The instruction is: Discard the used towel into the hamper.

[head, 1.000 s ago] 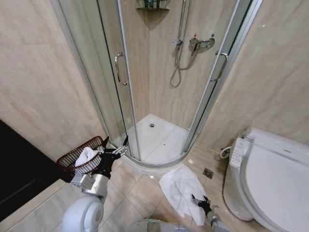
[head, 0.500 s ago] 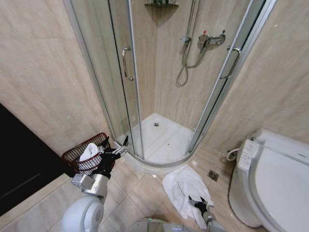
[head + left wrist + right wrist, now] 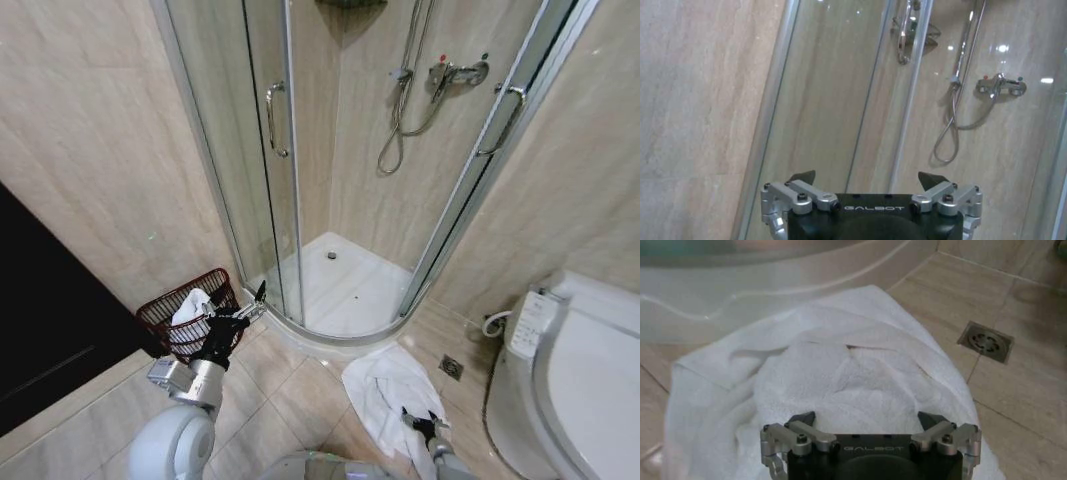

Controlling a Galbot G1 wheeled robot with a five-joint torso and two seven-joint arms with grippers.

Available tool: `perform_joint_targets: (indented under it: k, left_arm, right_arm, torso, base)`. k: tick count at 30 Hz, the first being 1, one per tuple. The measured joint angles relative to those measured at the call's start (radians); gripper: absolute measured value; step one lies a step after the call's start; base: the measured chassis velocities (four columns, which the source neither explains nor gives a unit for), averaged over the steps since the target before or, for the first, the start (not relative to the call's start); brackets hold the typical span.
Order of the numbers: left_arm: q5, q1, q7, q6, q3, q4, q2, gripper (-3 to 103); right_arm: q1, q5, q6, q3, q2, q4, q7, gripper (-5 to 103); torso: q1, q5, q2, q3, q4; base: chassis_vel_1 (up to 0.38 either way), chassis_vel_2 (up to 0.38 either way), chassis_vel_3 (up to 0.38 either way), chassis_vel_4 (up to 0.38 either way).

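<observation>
Nearest us, the right pincer (image 3: 424,424) hangs low over the crumpled white towel (image 3: 392,392) on the floor tiles, fingers spread and holding nothing; in the right wrist view the towel (image 3: 827,385) lies directly under the pincer (image 3: 867,419), with the floor drain (image 3: 987,340) just beside its edge.

Compared with a second ago, the whole head view has shifted: the toilet (image 3: 580,370) has slid toward the edge and more dark doorway shows, so we read this as camera motion, not object motion. The towel has not moved from its spot by the shower tray (image 3: 345,290).

Farther off, the left pincer (image 3: 238,318) sits released beside the hamper (image 3: 165,320), which already holds a white cloth (image 3: 190,305).

Judgement: the floor towel is not yet grasped.
</observation>
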Motion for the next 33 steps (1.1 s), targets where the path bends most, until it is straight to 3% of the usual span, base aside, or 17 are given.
perform_joint_targets:
  k: [11, 14, 16, 18, 20, 23, 24, 26, 28, 33]
  left_arm:
    - [0.000, 0.000, 0.000, 0.000, 0.000, 0.000, 0.000, 100]
    - [0.000, 0.000, 0.000, 0.000, 0.000, 0.000, 0.000, 100]
    - [0.000, 0.000, 0.000, 0.000, 0.000, 0.000, 0.000, 100]
    - [0.000, 0.000, 0.000, 0.000, 0.000, 0.000, 0.000, 100]
    - [0.000, 0.000, 0.000, 0.000, 0.000, 0.000, 0.000, 100]
    - [0.000, 0.000, 0.000, 0.000, 0.000, 0.000, 0.000, 100]
    - [0.000, 0.000, 0.000, 0.000, 0.000, 0.000, 0.000, 100]
    - [0.000, 0.000, 0.000, 0.000, 0.000, 0.000, 0.000, 100]
    - [0.000, 0.000, 0.000, 0.000, 0.000, 0.000, 0.000, 100]
    - [0.000, 0.000, 0.000, 0.000, 0.000, 0.000, 0.000, 100]
  right_arm:
    - [0.002, 0.008, -0.021, 0.002, -0.007, -0.015, -0.018, 98]
    - [0.002, 0.022, -0.022, 0.004, -0.008, -0.016, -0.037, 86]
    - [0.002, 0.031, -0.023, 0.005, -0.008, -0.016, -0.045, 86]
    - [0.001, 0.045, -0.024, 0.006, -0.006, -0.015, -0.060, 70]
    - [0.000, 0.047, -0.024, 0.007, -0.005, -0.015, -0.061, 70]
    - [0.000, 0.049, -0.022, 0.008, -0.004, -0.014, -0.062, 54]
    - [0.000, 0.049, -0.022, 0.008, -0.004, -0.014, -0.062, 54]
    - [-0.001, 0.049, -0.020, 0.009, -0.002, -0.011, -0.061, 42]
    - [-0.002, 0.049, -0.018, 0.009, -0.001, -0.010, -0.061, 42]
    - [-0.023, 0.080, -0.001, 0.009, 0.002, 0.024, -0.064, 21]
  torso:
    - [-0.016, -0.0003, -0.037, -0.021, -0.0001]
    - [-0.017, -0.0003, -0.039, -0.022, -0.0001]
    - [-0.017, -0.0004, -0.039, -0.022, -0.0001]
    - [-0.017, -0.0003, -0.039, -0.022, -0.0002]
    - [-0.016, -0.0002, -0.038, -0.021, -0.0002]
    - [-0.016, -0.0002, -0.036, -0.020, -0.0001]
    - [-0.016, -0.0002, -0.036, -0.020, -0.0001]
    - [-0.015, -0.0001, -0.035, -0.020, -0.0001]
    - [-0.015, 0.0000, -0.035, -0.019, -0.0001]
    - [-0.014, 0.0003, -0.033, -0.018, 0.0000]
  base:
    - [0.000, 0.000, 0.000, 0.000]
    - [0.000, 0.000, 0.000, 0.000]
    - [0.000, 0.000, 0.000, 0.000]
    - [0.000, 0.000, 0.000, 0.000]
    - [0.000, 0.000, 0.000, 0.000]
    - [0.000, 0.000, 0.000, 0.000]
    - [0.000, 0.000, 0.000, 0.000]
    - [0.000, 0.000, 0.000, 0.000]
    - [0.000, 0.000, 0.000, 0.000]
    - [0.000, 0.000, 0.000, 0.000]
